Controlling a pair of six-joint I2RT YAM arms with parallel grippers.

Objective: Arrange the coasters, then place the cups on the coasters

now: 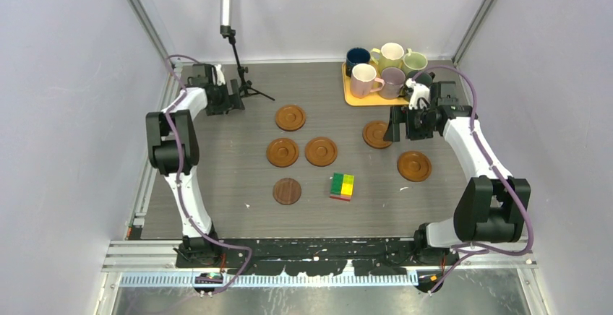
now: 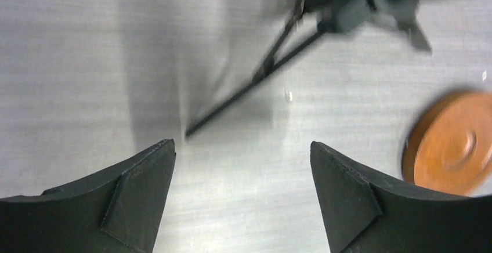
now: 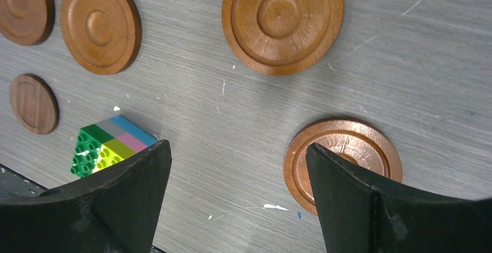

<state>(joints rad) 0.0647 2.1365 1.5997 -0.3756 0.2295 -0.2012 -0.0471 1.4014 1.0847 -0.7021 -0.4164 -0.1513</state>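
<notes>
Several brown coasters lie spread over the table: one at the back [image 1: 290, 118], a pair mid-table [image 1: 282, 152] [image 1: 321, 151], a darker one [image 1: 287, 191] in front, and two on the right [image 1: 376, 134] [image 1: 414, 165]. The cups stand together on the yellow tray [image 1: 350, 97]: navy [image 1: 356, 58], pale yellow [image 1: 390, 55], light green [image 1: 415, 62], pink [image 1: 363, 80], mauve [image 1: 392, 82]. My left gripper [image 1: 235, 98] [image 2: 242, 144] hangs open and empty at the back left, a coaster [image 2: 452, 143] to its right. My right gripper [image 1: 394, 123] [image 3: 238, 145] is open over bare table beside a coaster [image 3: 348, 148].
A multicoloured toy block [image 1: 342, 186] [image 3: 107, 143] sits in front of the middle coasters. A black stand with tripod legs [image 1: 242, 76] [image 2: 272, 61] rises at the back left, close to my left gripper. White walls enclose the table on three sides.
</notes>
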